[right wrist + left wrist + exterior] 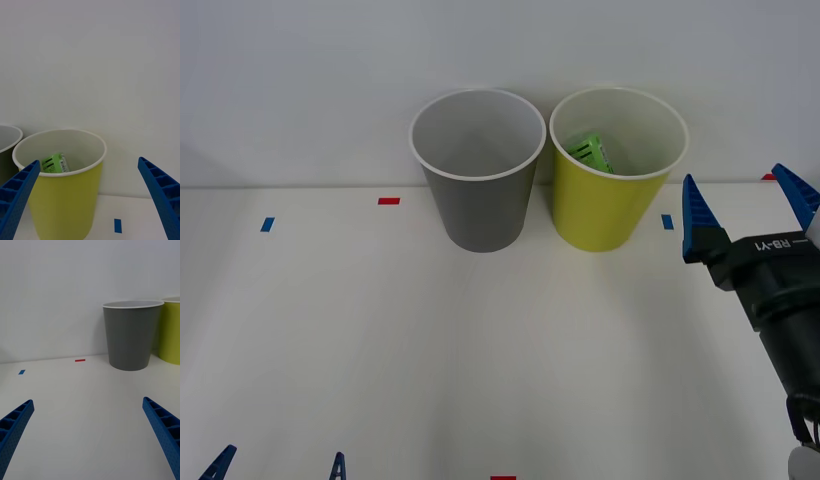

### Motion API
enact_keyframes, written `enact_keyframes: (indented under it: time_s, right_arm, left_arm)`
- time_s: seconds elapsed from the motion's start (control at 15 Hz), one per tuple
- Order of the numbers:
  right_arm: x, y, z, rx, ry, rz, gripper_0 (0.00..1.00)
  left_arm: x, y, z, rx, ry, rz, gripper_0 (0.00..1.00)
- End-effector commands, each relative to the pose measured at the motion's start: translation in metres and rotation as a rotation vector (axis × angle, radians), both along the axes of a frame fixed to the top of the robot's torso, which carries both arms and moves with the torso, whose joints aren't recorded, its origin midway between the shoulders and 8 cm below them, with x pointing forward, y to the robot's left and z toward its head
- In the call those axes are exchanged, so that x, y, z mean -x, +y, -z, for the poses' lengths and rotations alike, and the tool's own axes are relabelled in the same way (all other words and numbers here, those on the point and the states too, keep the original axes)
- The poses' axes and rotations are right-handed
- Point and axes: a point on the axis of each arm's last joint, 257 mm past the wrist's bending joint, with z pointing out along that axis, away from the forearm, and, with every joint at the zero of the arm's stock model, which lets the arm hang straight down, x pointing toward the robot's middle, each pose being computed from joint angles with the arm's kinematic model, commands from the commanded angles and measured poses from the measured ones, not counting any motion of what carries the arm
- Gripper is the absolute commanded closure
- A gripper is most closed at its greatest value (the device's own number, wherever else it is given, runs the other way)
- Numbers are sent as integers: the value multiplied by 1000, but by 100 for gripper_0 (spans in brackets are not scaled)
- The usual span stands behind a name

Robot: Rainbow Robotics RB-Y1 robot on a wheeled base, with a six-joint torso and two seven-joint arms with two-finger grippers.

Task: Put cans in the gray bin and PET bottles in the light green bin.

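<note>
**Ana:** Front view first, biggest thing down: the white table [480,350] carries everything, with two bins side by side at its far edge by the wall. The gray bin [478,200] is on the left and looks bare inside, as far as I can see.

**Ben:** And the light green bin [605,205] is just beside it, rims close, though I cannot tell if they touch. The PET bottle [55,164] lies tilted inside it, against the white wall, green label up. Its cap is hidden.

**Ana:** So that one looks sorted. Where are the arms?

**Ben:** The right claw [750,205] hangs to the right of the green bin, about level with its rim, its jaws spread wide and holding nothing. The left claw [278,466] sits low at the near edge of the table, also wide apart and empty.

**Ana:** If the bottle ever needed lifting again?

**Ben:** I'd judge it light and thin-walled, so it would dent under a hard squeeze, and the glossy label may slip. Take it across the middle of the body, gently. The bins look light too, easy to tip if nudged.
</note>
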Motion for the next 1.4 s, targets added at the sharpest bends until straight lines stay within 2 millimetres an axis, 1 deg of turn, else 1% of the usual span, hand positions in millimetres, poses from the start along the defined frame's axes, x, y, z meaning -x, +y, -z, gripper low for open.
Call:
enact_keyframes:
  time_s: [0.07,0.27,0.4,0.53,0.6,0.67,0.73,0.87,1.0,1.07,1.2,1.4]
  right_arm:
    - [30,-7,14,19,-18,1,11]
    - [56,-19,29,46,-10,21,11]
    - [73,-31,39,52,3,49,11]
    - [87,-45,54,51,-24,75,11]
    - [96,-56,67,55,-47,93,11]
    - [104,-62,75,62,-53,102,11]
    - [112,-65,78,63,-50,104,11]
    - [137,-80,86,35,-24,133,11]
    - [159,-86,89,28,-9,154,11]
    - [167,-88,93,24,7,164,11]
    - [178,-93,100,14,38,181,11]
    - [190,-95,108,-4,73,195,11]
  left_arm:
    - [0,0,0,0,0,0,0]
    - [0,0,0,0,0,0,0]
    - [0,0,0,0,0,0,0]
    - [0,0,0,0,0,0,0]
    - [0,0,0,0,0,0,0]
    - [0,0,0,0,0,0,0]
    - [0,0,0,0,0,0,0]
    - [0,0,0,0,0,0,0]
    - [0,0,0,0,0,0,0]
    - [0,0,0,0,0,0,0]
    - [0,0,0,0,0,0,0]
    - [0,0,0,0,0,0,0]
